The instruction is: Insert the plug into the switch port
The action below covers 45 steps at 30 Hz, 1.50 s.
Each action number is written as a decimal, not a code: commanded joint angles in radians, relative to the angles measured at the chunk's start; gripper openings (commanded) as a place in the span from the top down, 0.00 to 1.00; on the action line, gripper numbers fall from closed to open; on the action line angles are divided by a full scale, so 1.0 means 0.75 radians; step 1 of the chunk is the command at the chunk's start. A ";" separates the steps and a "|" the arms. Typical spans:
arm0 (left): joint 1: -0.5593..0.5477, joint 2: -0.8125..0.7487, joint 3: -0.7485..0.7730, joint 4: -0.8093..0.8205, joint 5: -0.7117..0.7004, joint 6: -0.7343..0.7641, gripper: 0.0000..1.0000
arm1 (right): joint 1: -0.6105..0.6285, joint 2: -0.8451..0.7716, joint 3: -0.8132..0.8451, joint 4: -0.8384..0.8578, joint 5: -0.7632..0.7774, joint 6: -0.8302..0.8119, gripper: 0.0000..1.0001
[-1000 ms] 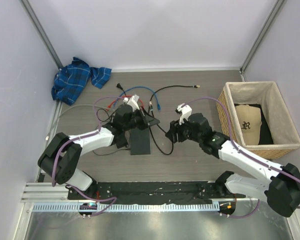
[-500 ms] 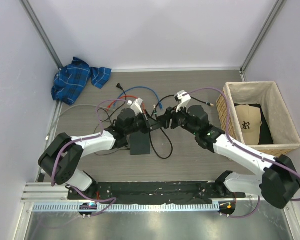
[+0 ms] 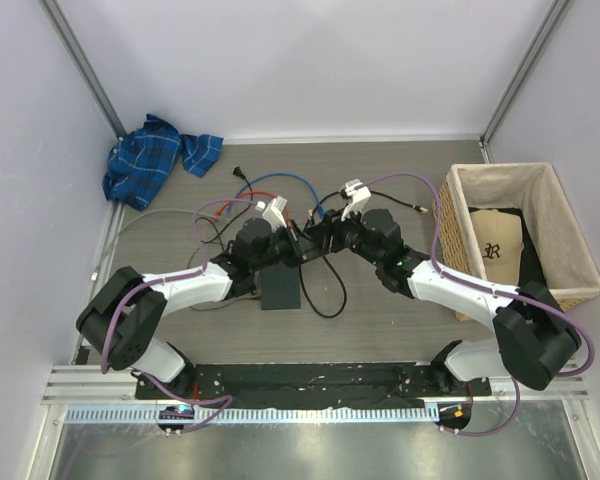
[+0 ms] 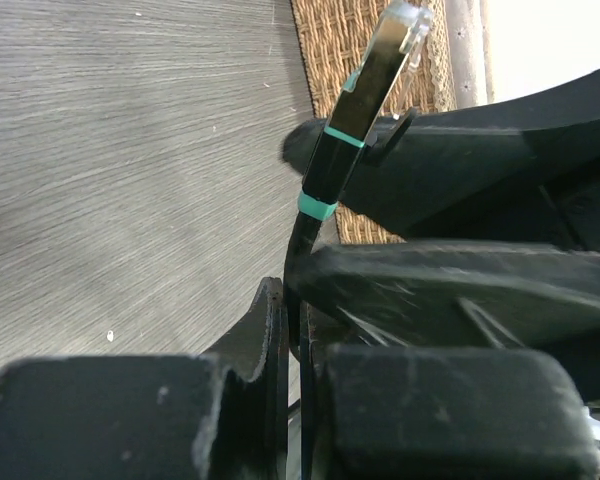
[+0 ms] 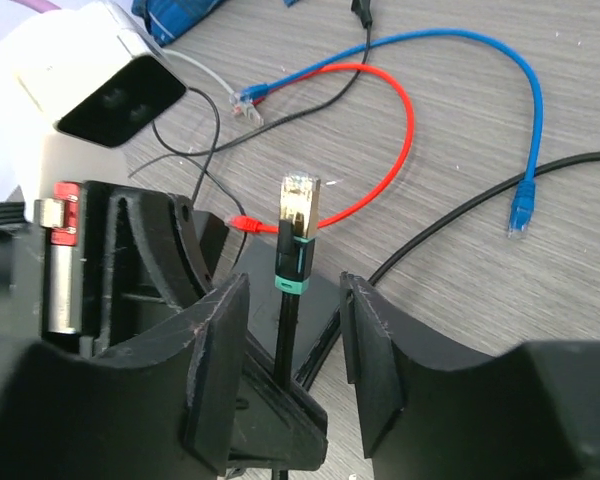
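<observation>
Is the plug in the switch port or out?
Out. The plug stands bare in the air, held up by the left gripper, nothing around its tip.

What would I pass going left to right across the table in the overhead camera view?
Blue plaid cloth → dark grey switch box → white camera on the right wrist → wicker basket. The cables and arms overlap these, so they are left out.
</observation>
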 commanded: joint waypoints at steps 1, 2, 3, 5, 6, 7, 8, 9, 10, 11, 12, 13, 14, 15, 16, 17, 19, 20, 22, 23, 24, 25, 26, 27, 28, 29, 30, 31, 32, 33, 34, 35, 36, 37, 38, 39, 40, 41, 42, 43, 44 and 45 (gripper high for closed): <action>-0.014 -0.039 0.013 0.061 -0.018 0.015 1.00 | 0.007 0.022 -0.006 0.110 0.011 0.010 0.53; -0.018 -0.043 0.011 0.061 -0.020 0.015 1.00 | 0.007 0.024 -0.010 0.120 0.017 0.010 0.57; -0.018 -0.045 0.011 0.059 -0.018 0.017 1.00 | 0.007 0.031 -0.013 0.122 0.019 0.006 0.60; -0.020 -0.053 0.007 0.053 -0.026 0.023 0.99 | 0.007 0.037 -0.008 0.112 0.017 -0.002 0.70; -0.020 -0.057 0.005 0.044 -0.028 0.023 0.99 | 0.007 0.037 -0.006 0.106 0.019 -0.008 0.74; -0.018 -0.063 0.003 0.038 -0.030 0.031 0.96 | 0.007 0.033 -0.004 0.100 0.021 -0.027 0.79; -0.020 -0.067 -0.001 0.026 -0.032 0.040 0.94 | 0.007 0.023 -0.002 0.074 0.021 -0.037 0.90; -0.018 -0.084 -0.003 0.010 -0.038 0.050 0.91 | 0.007 0.018 0.004 0.055 0.017 -0.051 0.94; -0.018 -0.096 -0.003 -0.023 -0.048 0.062 0.82 | 0.007 0.012 0.008 0.035 0.015 -0.090 0.98; -0.020 -0.108 -0.011 -0.039 -0.059 0.089 0.78 | 0.007 -0.004 0.014 -0.016 0.013 -0.112 0.99; -0.020 -0.137 -0.015 -0.060 -0.069 0.101 0.74 | 0.007 -0.008 0.026 -0.049 0.011 -0.137 0.99; -0.018 -0.155 -0.019 -0.100 -0.093 0.113 0.65 | 0.007 -0.016 0.030 -0.080 -0.002 -0.159 0.99; -0.016 -0.172 -0.027 -0.119 -0.099 0.140 0.61 | 0.005 -0.022 0.036 -0.145 -0.012 -0.204 0.99; -0.014 -0.192 -0.032 -0.162 -0.108 0.150 0.58 | 0.005 -0.037 0.055 -0.184 -0.024 -0.231 0.99; -0.010 -0.227 -0.036 -0.180 -0.112 0.160 0.51 | 0.005 -0.037 0.063 -0.223 -0.026 -0.249 0.99; 0.002 -0.245 -0.044 -0.199 -0.114 0.168 0.48 | 0.003 -0.039 0.069 -0.292 -0.034 -0.292 0.99; 0.029 -0.300 -0.056 -0.256 -0.120 0.185 0.38 | 0.003 -0.049 0.084 -0.362 -0.075 -0.339 0.99; 0.039 -0.313 -0.056 -0.277 -0.132 0.189 0.35 | 0.003 -0.047 0.090 -0.429 -0.092 -0.372 0.99; 0.066 -0.337 -0.042 -0.342 -0.136 0.209 0.27 | 0.001 -0.043 0.104 -0.491 -0.141 -0.395 0.99; 0.070 -0.337 -0.034 -0.360 -0.146 0.222 0.24 | 0.003 -0.045 0.104 -0.528 -0.185 -0.397 0.99; 0.072 -0.335 -0.026 -0.399 -0.157 0.240 0.22 | 0.003 -0.045 0.094 -0.534 -0.218 -0.397 0.99; 0.074 -0.327 -0.007 -0.414 -0.165 0.246 0.20 | 0.003 -0.053 0.086 -0.534 -0.249 -0.399 0.99; 0.078 -0.319 -0.001 -0.428 -0.175 0.248 0.20 | 0.005 -0.059 0.071 -0.528 -0.294 -0.397 0.99; 0.080 -0.313 0.005 -0.432 -0.177 0.234 0.21 | 0.005 -0.061 0.067 -0.526 -0.310 -0.397 0.99; 0.084 -0.305 0.009 -0.432 -0.183 0.222 0.21 | 0.005 -0.059 0.065 -0.532 -0.325 -0.399 0.99; 0.088 -0.286 0.009 -0.420 -0.187 0.208 0.22 | 0.005 -0.059 0.069 -0.534 -0.343 -0.399 0.99; 0.090 -0.276 0.009 -0.408 -0.187 0.175 0.23 | 0.005 -0.059 0.067 -0.534 -0.351 -0.397 0.99; 0.092 -0.262 0.009 -0.394 -0.179 0.161 0.24 | 0.005 -0.063 0.065 -0.530 -0.360 -0.397 0.99; 0.092 -0.233 0.011 -0.357 -0.169 0.140 0.25 | 0.003 -0.061 0.063 -0.526 -0.362 -0.399 0.99; 0.092 -0.215 0.011 -0.334 -0.139 0.120 0.27 | 0.005 -0.063 0.059 -0.524 -0.364 -0.397 0.99; 0.092 -0.198 0.015 -0.312 -0.124 0.083 0.27 | 0.005 -0.063 0.061 -0.518 -0.366 -0.397 0.99; 0.092 -0.186 0.015 -0.265 -0.112 0.066 0.28 | 0.005 -0.061 0.063 -0.520 -0.370 -0.397 0.99; 0.092 -0.152 0.017 -0.246 -0.102 0.054 0.31 | 0.005 -0.059 0.063 -0.518 -0.380 -0.397 0.99; 0.092 -0.137 0.021 -0.230 -0.087 0.030 0.32 | 0.003 -0.057 0.065 -0.518 -0.382 -0.393 0.99; 0.092 -0.121 0.026 -0.207 -0.079 0.023 0.33 | 0.005 -0.055 0.065 -0.516 -0.392 -0.393 0.99; 0.092 -0.100 0.028 -0.199 -0.073 0.013 0.35 | 0.003 -0.053 0.065 -0.514 -0.396 -0.389 0.99; 0.092 -0.090 0.032 -0.193 -0.067 0.007 0.37 | 0.005 -0.053 0.063 -0.508 -0.403 -0.385 0.99; 0.092 -0.082 0.032 -0.175 -0.063 -0.007 0.39 | 0.005 -0.053 0.057 -0.506 -0.407 -0.381 0.99; 0.092 -0.078 0.032 -0.168 -0.061 -0.013 0.46 | 0.005 -0.057 0.055 -0.506 -0.411 -0.379 0.99; 0.092 -0.070 0.032 -0.162 -0.055 -0.020 0.50 | 0.005 -0.061 0.051 -0.502 -0.409 -0.377 0.99; 0.092 -0.067 0.034 -0.160 -0.048 -0.030 0.54 | 0.005 -0.067 0.041 -0.495 -0.403 -0.368 0.99; 0.092 -0.063 0.034 -0.160 -0.044 -0.034 0.66 | 0.005 -0.076 0.033 -0.485 -0.399 -0.364 0.99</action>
